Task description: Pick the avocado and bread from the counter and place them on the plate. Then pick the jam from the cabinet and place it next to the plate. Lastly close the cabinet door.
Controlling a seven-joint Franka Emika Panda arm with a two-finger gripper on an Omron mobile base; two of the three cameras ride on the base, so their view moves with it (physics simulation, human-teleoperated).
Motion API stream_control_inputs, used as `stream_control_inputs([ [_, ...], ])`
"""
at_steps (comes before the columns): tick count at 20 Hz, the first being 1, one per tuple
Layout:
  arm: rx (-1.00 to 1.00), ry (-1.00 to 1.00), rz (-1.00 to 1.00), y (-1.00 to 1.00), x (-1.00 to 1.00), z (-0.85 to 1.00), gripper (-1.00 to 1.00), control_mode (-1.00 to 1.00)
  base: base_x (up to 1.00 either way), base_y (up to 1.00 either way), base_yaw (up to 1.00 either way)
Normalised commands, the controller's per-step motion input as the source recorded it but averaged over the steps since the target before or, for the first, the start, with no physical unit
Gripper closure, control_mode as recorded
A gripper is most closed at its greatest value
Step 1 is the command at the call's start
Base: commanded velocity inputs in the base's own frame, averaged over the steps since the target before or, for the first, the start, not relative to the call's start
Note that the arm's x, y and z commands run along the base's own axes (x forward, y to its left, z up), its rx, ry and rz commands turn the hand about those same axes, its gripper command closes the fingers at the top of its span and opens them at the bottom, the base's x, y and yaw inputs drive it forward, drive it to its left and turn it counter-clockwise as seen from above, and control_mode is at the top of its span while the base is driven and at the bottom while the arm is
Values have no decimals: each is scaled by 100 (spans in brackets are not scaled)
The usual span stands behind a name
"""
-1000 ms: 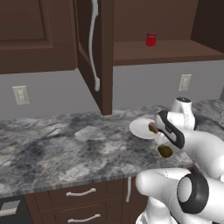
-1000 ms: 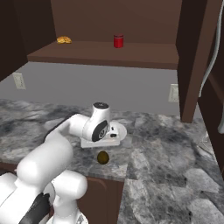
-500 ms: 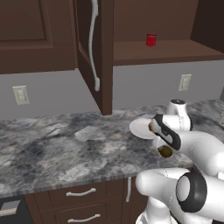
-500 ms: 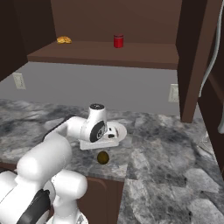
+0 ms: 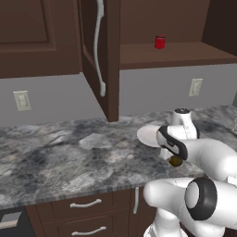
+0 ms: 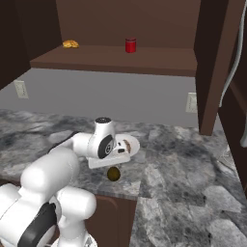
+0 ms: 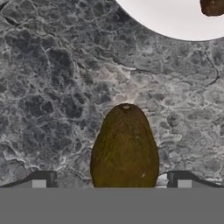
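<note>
A dark green avocado [image 7: 124, 146] lies on the grey marble counter near its front edge [image 6: 114, 173]. My gripper [image 7: 111, 179] hangs just above it, open, with one fingertip [image 7: 41, 179] on each side and not touching it. The white plate [image 7: 175, 17] sits just beyond, with the brown bread [image 7: 213, 6] on it; the bread [image 6: 126, 144] rests toward the plate's edge. The red jam jar [image 5: 159, 41] stands on the cabinet shelf [image 6: 130, 45]. The cabinet door [image 5: 99, 51] stands open.
A small yellow item [image 6: 70, 44] lies at the left end of the shelf. Wall outlets [image 5: 196, 86] sit on the grey backsplash. Dark drawers [image 5: 85, 203] run below the counter edge. Bare marble [image 5: 60, 157] stretches left of the plate.
The hand has drawn back from over the plate toward the counter's front edge and now hangs over the avocado. The jaws stayed open throughout.
</note>
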Motion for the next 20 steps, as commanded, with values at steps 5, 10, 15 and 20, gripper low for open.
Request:
stream_control_inputs([
  [5, -5, 3, 4, 0, 12, -9, -100, -100, 0, 0, 0],
  [10, -3, 4, 3, 0, 8, -6, -100, -100, 0, 0, 0],
  [15, -3, 1, 3, 0, 3, -9, -100, -100, 0, 0, 0],
  [20, -5, 0, 3, 0, 0, -16, -100, -100, 0, 0, 0],
])
